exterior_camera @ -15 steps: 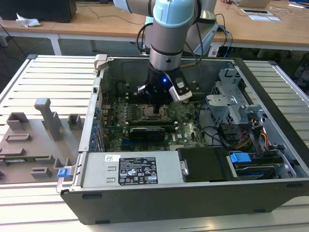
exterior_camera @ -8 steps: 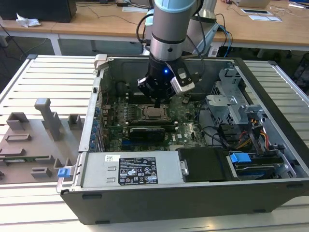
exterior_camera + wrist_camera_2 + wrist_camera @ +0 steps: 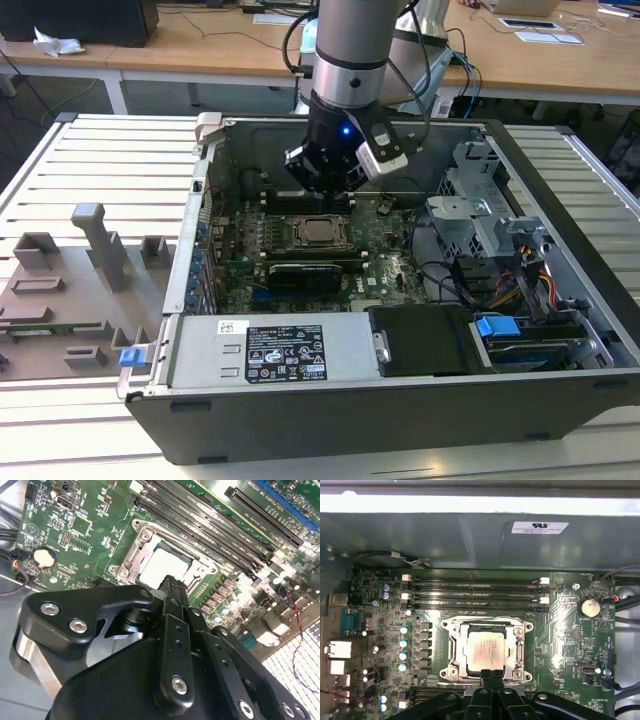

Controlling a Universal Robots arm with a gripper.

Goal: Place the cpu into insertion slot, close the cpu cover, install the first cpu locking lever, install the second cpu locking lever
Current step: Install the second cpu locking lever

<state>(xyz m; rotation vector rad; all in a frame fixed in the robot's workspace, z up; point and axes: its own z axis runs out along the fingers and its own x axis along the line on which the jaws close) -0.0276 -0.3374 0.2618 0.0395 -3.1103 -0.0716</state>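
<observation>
gripper (image 3: 491, 674) fingers pressed together, holding nothing | cpu (image 3: 487, 650) seated in insertion slot (image 3: 465, 664), cpu cover (image 3: 451, 630) down around it | fingertips just beside chip's edge, poised above socket

Silver-grey cpu (image 3: 487, 648); silver cpu cover (image 3: 451, 652); green motherboard (image 3: 560, 640); black gripper (image 3: 492, 674).

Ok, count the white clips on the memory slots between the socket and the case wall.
4 white clips: two at one end, two at the other. More may be hidden behind the claw.
</observation>
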